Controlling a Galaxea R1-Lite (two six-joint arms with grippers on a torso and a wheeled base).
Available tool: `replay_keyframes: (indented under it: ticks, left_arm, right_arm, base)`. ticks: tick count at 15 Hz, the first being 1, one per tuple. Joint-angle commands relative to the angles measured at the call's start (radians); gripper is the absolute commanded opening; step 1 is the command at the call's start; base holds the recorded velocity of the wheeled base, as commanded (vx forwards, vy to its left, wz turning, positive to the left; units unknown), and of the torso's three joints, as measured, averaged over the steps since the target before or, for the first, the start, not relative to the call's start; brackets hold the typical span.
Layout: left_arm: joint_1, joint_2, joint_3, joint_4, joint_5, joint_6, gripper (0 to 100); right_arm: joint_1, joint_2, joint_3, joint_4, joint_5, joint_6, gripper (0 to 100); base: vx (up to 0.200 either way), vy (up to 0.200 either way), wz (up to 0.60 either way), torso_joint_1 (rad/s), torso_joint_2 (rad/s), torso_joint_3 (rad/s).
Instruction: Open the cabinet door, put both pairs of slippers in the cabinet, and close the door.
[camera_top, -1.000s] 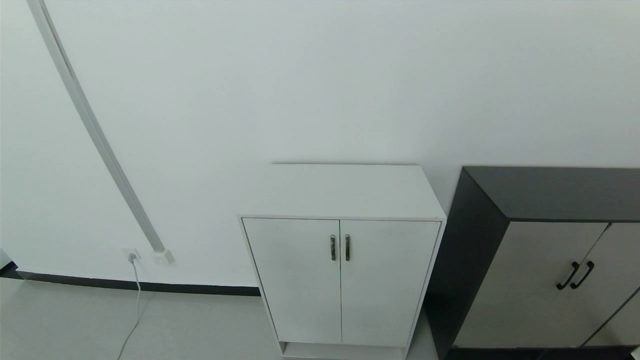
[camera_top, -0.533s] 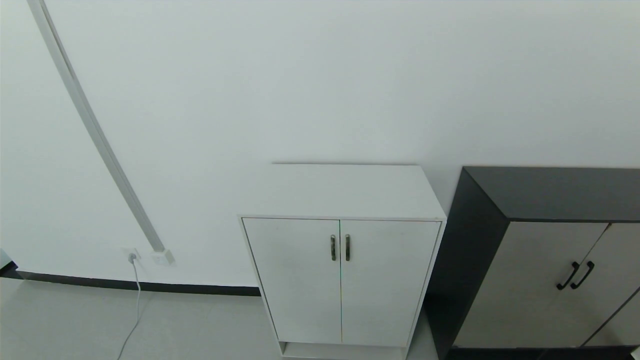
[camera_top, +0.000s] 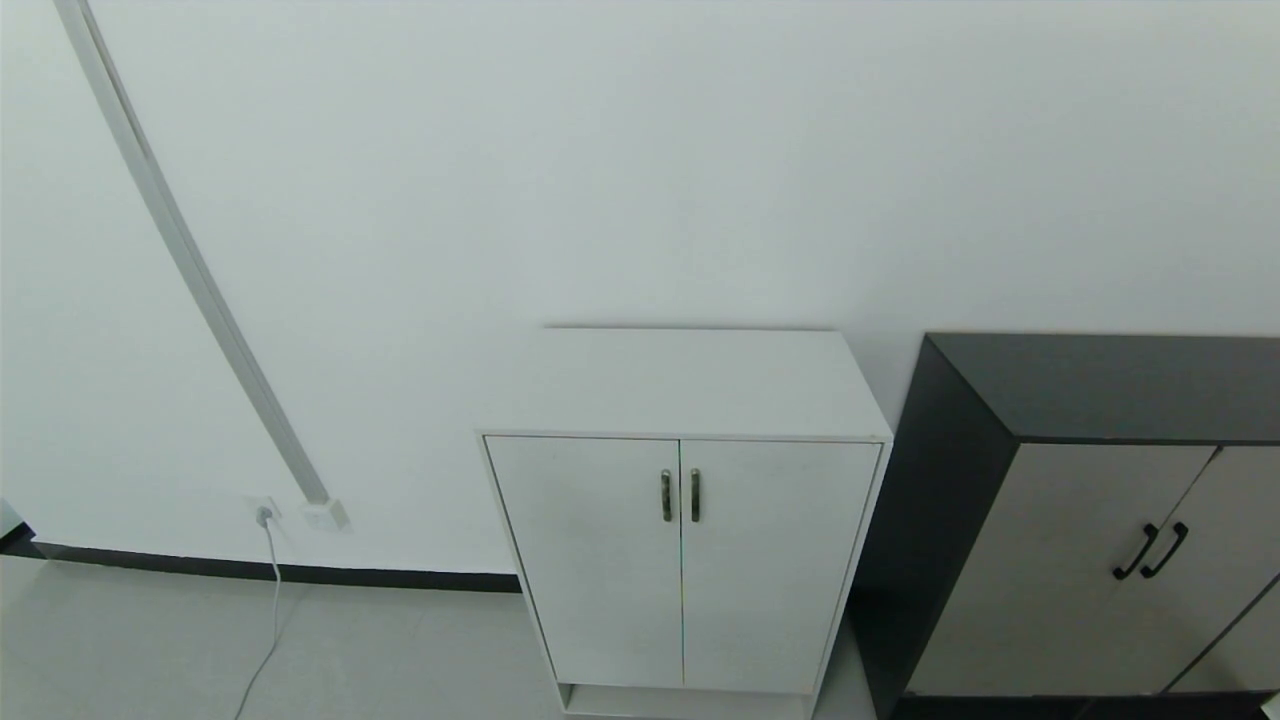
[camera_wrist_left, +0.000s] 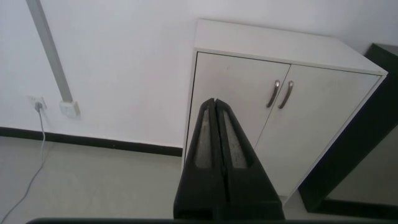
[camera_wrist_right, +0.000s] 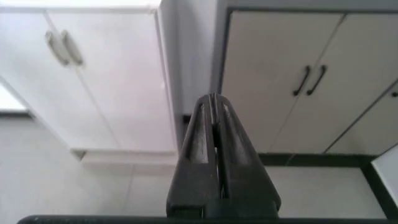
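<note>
Cabinet doors closed; left jaws, right jaws both pressed together.

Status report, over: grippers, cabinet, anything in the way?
Left gripper shut, empty. Right gripper shut, empty. Cabinet doors closed, handles free. Black cabinet stands close on the right.

Left gripper: matte black, two long tapering fingers, and look, a grey recessed strip down each one.
Right gripper: same black wedge here, grey-panelled fingers, flaring into a blocky dark base.
</note>
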Motion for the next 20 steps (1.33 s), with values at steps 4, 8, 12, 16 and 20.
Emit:
replay_keyframes:
  ticks: [4,8,12,16,20]
  left_arm:
    - [0.0,0.001,0.0,0.0,0.0,-0.001,0]
    - [0.0,0.001,0.0,0.0,0.001,-0.001,0]
    - [0.0,0.001,0.0,0.0,0.001,-0.001,0]
    - [0.0,0.001,0.0,0.0,0.001,-0.001,0]
    - [0.0,0.001,0.0,0.0,0.0,-0.001,0]
  right_arm:
    - [-0.018,-0.058,0.0,-0.001,-0.006,0.01,0]
    - [-0.081,-0.093,0.0,0.002,-0.009,0.002,0]
    - [-0.09,-0.153,0.0,-0.003,0.039,0.01,0]
    - [-0.092,-0.153,0.0,0.025,0.226,-0.021,0]
    - [-0.09,-0.153,0.0,0.039,0.284,-0.041,0]
  base:
    - [0.0,0.0,0.0,0.0,0.0,0.0]
    - [0.0,0.0,0.0,0.0,0.0,0.0]
    - [0.0,0.0,0.0,0.0,0.0,0.0]
    - [0.0,0.0,0.0,0.0,0.0,0.0]
    - [0.0,0.0,0.0,0.0,0.0,0.0]
